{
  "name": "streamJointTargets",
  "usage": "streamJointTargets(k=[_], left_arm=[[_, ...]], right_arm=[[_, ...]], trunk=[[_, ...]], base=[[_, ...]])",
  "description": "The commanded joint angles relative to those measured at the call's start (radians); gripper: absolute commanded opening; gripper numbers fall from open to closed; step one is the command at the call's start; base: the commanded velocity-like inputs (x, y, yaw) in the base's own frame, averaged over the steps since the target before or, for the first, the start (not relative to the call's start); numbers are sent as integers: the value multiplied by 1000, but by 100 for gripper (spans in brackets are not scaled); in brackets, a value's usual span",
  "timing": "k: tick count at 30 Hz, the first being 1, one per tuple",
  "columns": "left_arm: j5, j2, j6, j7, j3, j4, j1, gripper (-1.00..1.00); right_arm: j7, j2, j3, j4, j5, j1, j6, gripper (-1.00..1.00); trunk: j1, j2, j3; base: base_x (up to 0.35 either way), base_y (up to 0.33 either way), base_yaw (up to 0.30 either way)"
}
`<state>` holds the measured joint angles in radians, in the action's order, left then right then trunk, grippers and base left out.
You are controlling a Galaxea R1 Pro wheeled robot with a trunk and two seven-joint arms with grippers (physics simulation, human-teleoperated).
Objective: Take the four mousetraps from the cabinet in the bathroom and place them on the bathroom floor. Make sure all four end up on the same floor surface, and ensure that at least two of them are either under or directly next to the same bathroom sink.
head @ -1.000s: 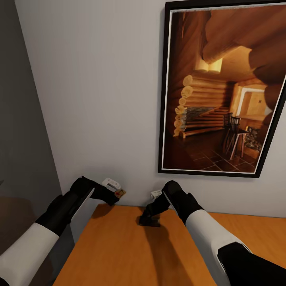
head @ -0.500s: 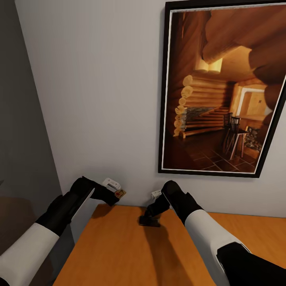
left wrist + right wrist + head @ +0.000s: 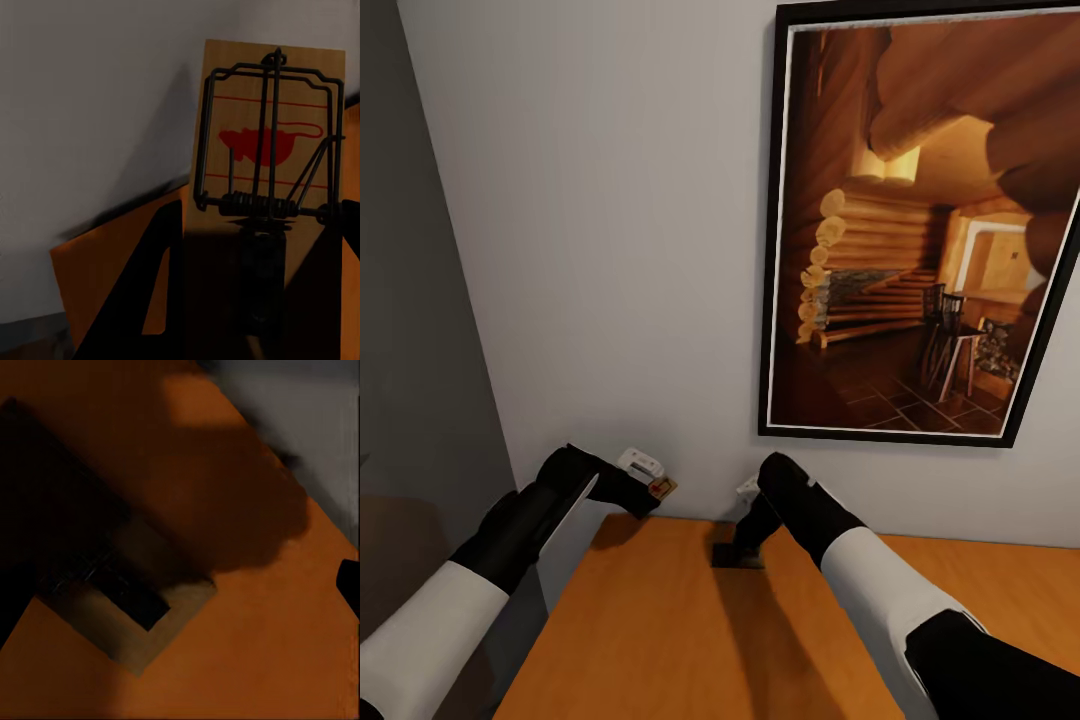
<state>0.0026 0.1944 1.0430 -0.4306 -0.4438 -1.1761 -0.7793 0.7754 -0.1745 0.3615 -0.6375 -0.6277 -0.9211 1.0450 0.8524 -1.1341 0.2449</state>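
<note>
Orange-brown cabinet (image 3: pixel 660 640) top below me, white wall and a framed log-cabin picture (image 3: pixel 920 220) behind. My left claw (image 3: pixel 652 488) is clamped on a mousetrap (image 3: pixel 662 487), held off the surface near the wall; the wrist camera shows its wire frame and a red mouse print, no readable words. My right claw (image 3: pixel 728 553) presses down over a second mousetrap (image 3: pixel 142 615) lying flat on the cabinet; whether it is closed, I cannot tell.

One mousetrap (image 3: pixel 262 150) is held above the orange cabinet (image 3: pixel 660 620); another mousetrap (image 3: pixel 127 607) lies flat on top.
</note>
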Motion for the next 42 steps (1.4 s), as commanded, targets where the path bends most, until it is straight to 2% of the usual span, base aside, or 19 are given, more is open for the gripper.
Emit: streamJointTargets(k=[1, 8, 23, 27, 31, 38, 42], left_arm=[[-2, 1, 3, 0, -2, -1, -1, -100], [-1, 2, 3, 0, -1, -1, -1, -100], [0, 0, 2, 0, -3, 5, -1, -100], [0, -1, 3, 0, -3, 4, -1, -100], [0, -1, 3, 0, -3, 4, -1, -100], [1, -1, 3, 0, -3, 5, -1, -100], [2, -1, 3, 0, -3, 6, -1, -100]], right_arm=[[12, 0, 3, -14, -11, -1, 2, 100], [21, 0, 12, -75, -10, -1, 2, 100], [22, 0, 13, -81, -12, -1, 2, 100], [24, 0, 24, -78, -10, -1, 2, 100], [45, 0, 45, -77, -9, -1, 2, 100], [101, 0, 58, -76, -10, -1, 2, 100], [115, 0, 59, -76, -10, -1, -31, 100]], trunk=[[0, -1, 1], [0, -1, 1], [0, -1, 1], [0, -1, 1], [0, -1, 1], [0, -1, 1], [0, -1, 1]], base=[[0, 0, 0], [0, 0, 0], [0, 0, 0], [0, 0, 0], [0, 0, 0], [0, 0, 0], [0, 0, 0]])
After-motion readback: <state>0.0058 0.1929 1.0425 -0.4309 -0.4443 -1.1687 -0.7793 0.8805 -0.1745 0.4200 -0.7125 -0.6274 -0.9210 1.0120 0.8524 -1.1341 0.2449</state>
